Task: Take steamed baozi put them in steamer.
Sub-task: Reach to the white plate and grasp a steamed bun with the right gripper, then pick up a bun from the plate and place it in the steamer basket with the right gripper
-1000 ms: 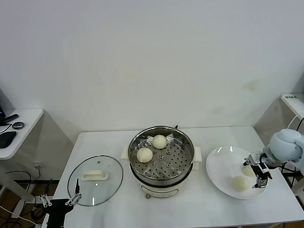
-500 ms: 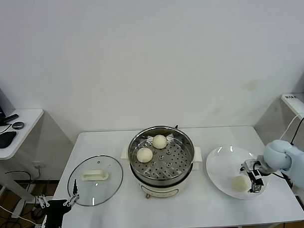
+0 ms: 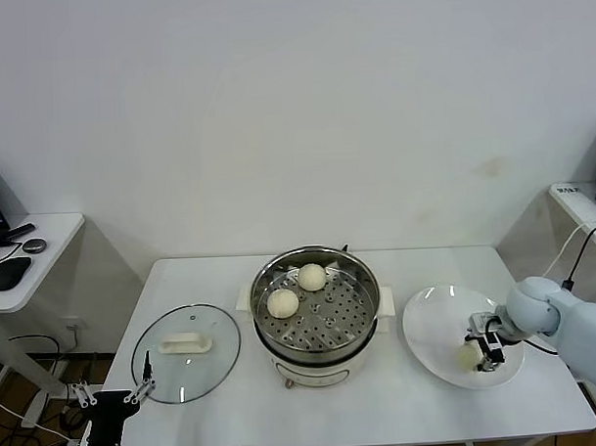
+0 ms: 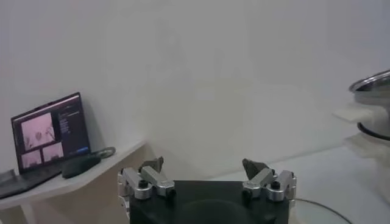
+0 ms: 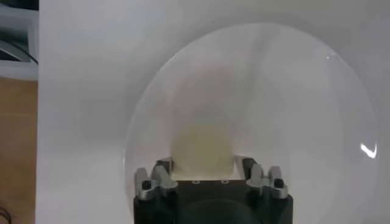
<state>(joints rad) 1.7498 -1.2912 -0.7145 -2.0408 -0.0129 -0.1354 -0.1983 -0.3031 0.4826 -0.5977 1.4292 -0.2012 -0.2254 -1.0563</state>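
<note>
On the plate (image 3: 429,321), right pincer (image 3: 484,349) astride 1 baozi (image 5: 202,146).

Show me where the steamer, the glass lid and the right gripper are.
steamer (image 3: 365,323), head view, on its steel side wall.
glass lid (image 3: 216,355), head view, on the clear glass near its rim.
right gripper (image 5: 203,167), right wrist view, midway between its fingertips, over a baozi.

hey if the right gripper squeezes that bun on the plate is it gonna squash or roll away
The bun looks smooth and puffy, so it probably dents under a firm squeeze. Being round on the glossy plate, it may roll if nudged. The right gripper straddles it, which should limit that.
</note>
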